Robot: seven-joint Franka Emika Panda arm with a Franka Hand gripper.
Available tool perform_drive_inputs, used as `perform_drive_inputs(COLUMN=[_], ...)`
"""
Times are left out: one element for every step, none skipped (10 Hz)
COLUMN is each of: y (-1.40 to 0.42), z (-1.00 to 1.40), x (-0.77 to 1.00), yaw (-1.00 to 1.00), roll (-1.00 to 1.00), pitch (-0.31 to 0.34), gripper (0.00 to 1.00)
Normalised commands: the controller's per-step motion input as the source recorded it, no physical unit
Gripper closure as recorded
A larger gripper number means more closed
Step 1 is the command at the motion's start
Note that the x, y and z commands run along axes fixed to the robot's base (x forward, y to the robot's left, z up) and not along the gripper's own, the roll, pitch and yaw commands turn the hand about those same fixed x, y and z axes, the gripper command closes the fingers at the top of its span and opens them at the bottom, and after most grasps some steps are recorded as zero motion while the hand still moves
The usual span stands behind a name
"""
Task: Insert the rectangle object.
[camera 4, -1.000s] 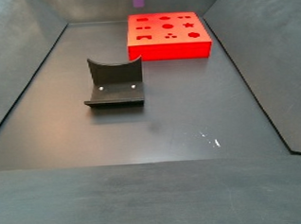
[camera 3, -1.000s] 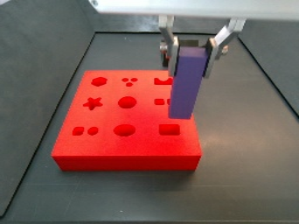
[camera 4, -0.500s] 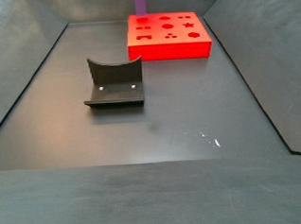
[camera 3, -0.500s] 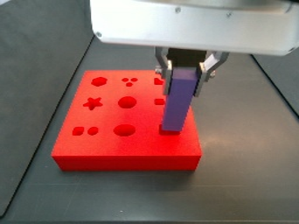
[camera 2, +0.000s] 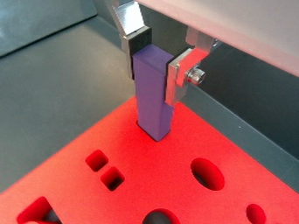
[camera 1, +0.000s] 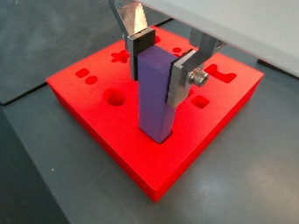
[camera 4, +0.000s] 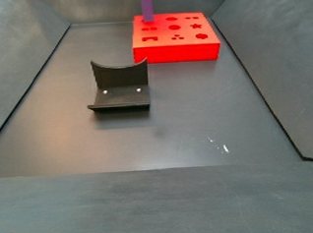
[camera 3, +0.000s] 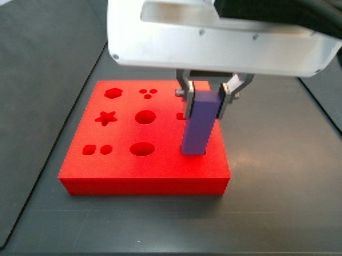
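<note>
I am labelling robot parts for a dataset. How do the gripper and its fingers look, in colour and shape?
The gripper has flat silver plate fingers with dark pads; a screw shows on one in both wrist views. Above them, a side view shows a boxy white housing. No markings show.

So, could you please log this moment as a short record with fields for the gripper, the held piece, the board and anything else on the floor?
gripper: gripper above the red board, shut on the rectangle object
held piece: rectangle object, purple-blue, upright, lower end at the red board's top face, near one edge
board: red board with shaped holes; depth of insertion cannot be told
other: dark grey curved holder on the floor, apart from the board
</note>
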Motion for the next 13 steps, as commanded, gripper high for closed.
perform_drive_inputs(y=[0.0, 0.0, 0.0, 0.0, 0.0, 0.0, 0.0, 0.0, 0.0, 0.0, 0.0, 0.0, 0.0], z=[-0.2, -0.04, -0.34, -0.49, -0.59, -0.59, -0.54, -0.35, -0.31, -0.57, -0.8, -0.77, -0.66], x=[0.0, 0.02, 0.02, 0.0, 0.0, 0.0, 0.0, 0.0, 0.03, 0.04, -0.05, -0.08, -0.13], yaw=[0.09, 0.01, 0.0, 0.0, 0.0, 0.0, 0.01, 0.03, -0.02, 0.0, 0.0, 0.0, 0.0], roll=[0.06, 0.06, 0.01, 0.03, 0.07, 0.1, 0.11, 0.09, 0.0, 0.0, 0.04, 0.06, 0.07], pitch=[0.0, 0.01, -0.023, -0.067, -0.083, -0.084, -0.067, -0.029, -0.026, -0.113, -0.204, -0.199, -0.183], gripper=[1.0, 1.0, 1.0, 1.0, 1.0, 1.0, 1.0, 1.0, 1.0, 1.0, 1.0, 1.0, 1.0])
